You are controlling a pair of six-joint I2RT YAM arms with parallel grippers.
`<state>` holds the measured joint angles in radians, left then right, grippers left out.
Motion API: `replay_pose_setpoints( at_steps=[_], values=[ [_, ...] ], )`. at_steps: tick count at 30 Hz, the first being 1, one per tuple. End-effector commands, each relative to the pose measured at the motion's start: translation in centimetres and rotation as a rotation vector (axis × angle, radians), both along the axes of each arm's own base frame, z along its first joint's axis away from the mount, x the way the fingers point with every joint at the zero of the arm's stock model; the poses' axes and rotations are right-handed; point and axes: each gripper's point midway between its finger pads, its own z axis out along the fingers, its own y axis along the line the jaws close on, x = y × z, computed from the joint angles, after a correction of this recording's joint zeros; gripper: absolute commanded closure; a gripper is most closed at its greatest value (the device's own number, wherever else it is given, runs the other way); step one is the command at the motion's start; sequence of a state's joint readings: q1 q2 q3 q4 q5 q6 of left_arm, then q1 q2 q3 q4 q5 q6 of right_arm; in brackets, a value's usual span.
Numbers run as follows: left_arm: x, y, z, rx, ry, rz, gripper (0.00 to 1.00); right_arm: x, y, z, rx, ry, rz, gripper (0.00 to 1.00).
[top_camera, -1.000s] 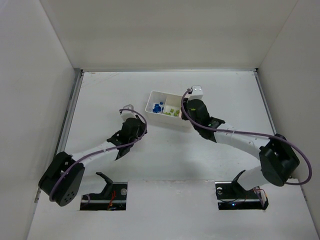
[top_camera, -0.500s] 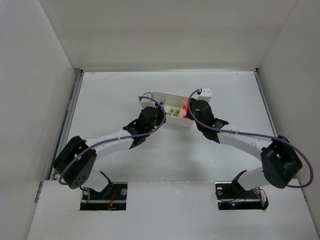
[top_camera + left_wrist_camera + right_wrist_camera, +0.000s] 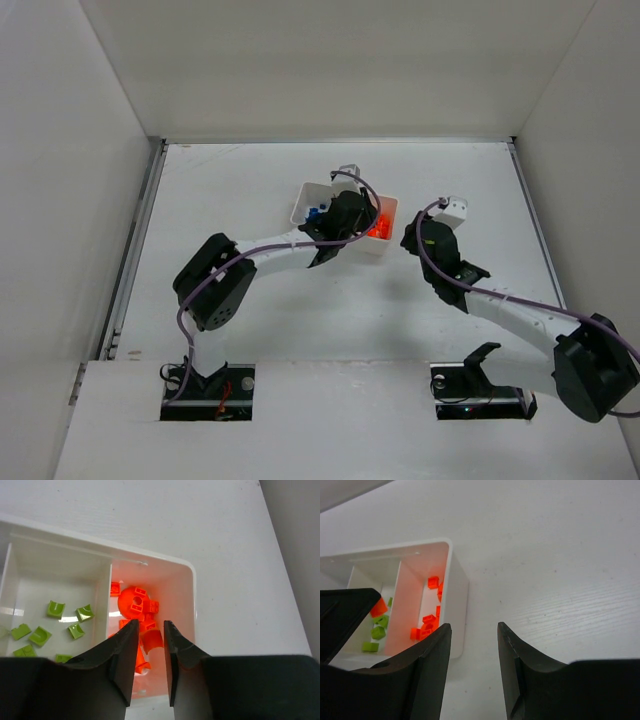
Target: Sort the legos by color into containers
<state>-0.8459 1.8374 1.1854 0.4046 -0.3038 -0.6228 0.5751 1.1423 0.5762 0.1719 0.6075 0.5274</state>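
— White walls (image 3: 300, 60) on three sides, white tabletop (image 3: 230, 180) below. Picking out the tray (image 3: 303, 190) toward the far middle, with the left arm (image 3: 270, 250) stretched right over it.

— Checking the compartments now. Blue bricks (image 3: 316, 213) in the left one, green bricks (image 3: 55, 609) in the middle, orange bricks (image 3: 134, 600) heaped in the right. Not one colour astray, as far as can be seen.

— And the left jaws?

— Opening around an orange brick (image 3: 151, 640), hanging straight over the orange compartment. Looks like it's letting go.

— Right side?

— Right jaws standing wide apart, holding nothing, low over bare tabletop just beside the tray's orange end.

— Anything left outside?

— Can't find a stray brick outside the tray in any of the three views; part of the tray hidden under the left arm from above, mind.

— So, judging by that, very nearly done: drop this orange one in with its fellows and probably call it sorted.
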Motion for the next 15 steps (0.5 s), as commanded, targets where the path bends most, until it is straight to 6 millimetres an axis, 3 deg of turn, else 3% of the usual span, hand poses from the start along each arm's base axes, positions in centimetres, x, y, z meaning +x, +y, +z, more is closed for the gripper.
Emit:
replay_pose_setpoints(
  at_steps=[1, 8, 11, 14, 15],
  values=[
    [0.5, -1.6, 2.8, -0.027, -0.049, -0.026, 0.72, 0.6, 0.4, 1.6, 0.079, -0.067, -0.013, 0.52],
    [0.8, -0.5, 3.6, -0.029, -0.061, -0.005, 0.48, 0.6, 0.5, 1.9, 0.096, -0.082, -0.010, 0.52],
    [0.5, 0.9, 4.2, -0.028, -0.077, 0.006, 0.37, 0.6, 0.7, 1.7, 0.086, -0.075, -0.001, 0.52],
    [0.4, 3.3, 4.1, -0.011, -0.081, 0.046, 0.18, 0.5, 0.3, 2.1, 0.091, -0.095, -0.017, 0.52],
    [0.2, 4.1, 3.9, -0.001, -0.081, 0.051, 0.00, 0.5, 0.3, 2.0, 0.092, -0.095, -0.016, 0.53]
  ],
)
